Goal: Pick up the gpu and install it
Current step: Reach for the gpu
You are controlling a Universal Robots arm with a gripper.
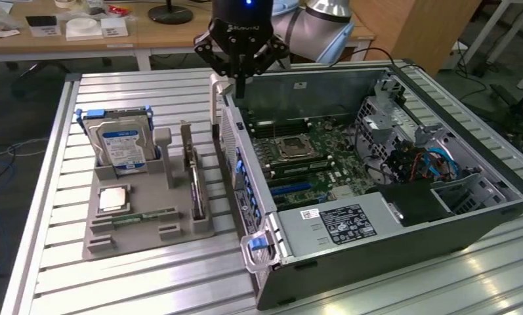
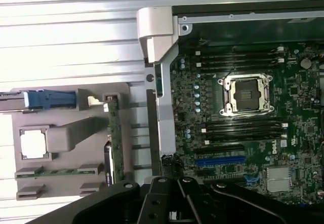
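The gpu (image 1: 193, 176) stands on edge in a slot of the grey holder (image 1: 143, 230) on the exterior view's left, beside the open computer case (image 1: 401, 223). In the wrist view the gpu (image 2: 114, 138) shows edge-on as a thin strip in the grey holder (image 2: 76, 133). My black gripper (image 1: 240, 82) hangs above the case's far corner, over its side wall and well beyond the card. It is shut with nothing between its fingers. The wrist view looks past the gripper (image 2: 174, 196) onto the motherboard (image 2: 298, 112) with its blue slot (image 2: 220, 160).
The holder also carries a silver hard drive with a blue label (image 1: 121, 147), a square processor chip (image 1: 114, 197) and a narrow green memory stick (image 1: 143, 216). A pale upright latch (image 1: 216, 98) stands at the case corner. Behind the slatted metal table (image 1: 60, 275) is a wooden desk (image 1: 156, 36).
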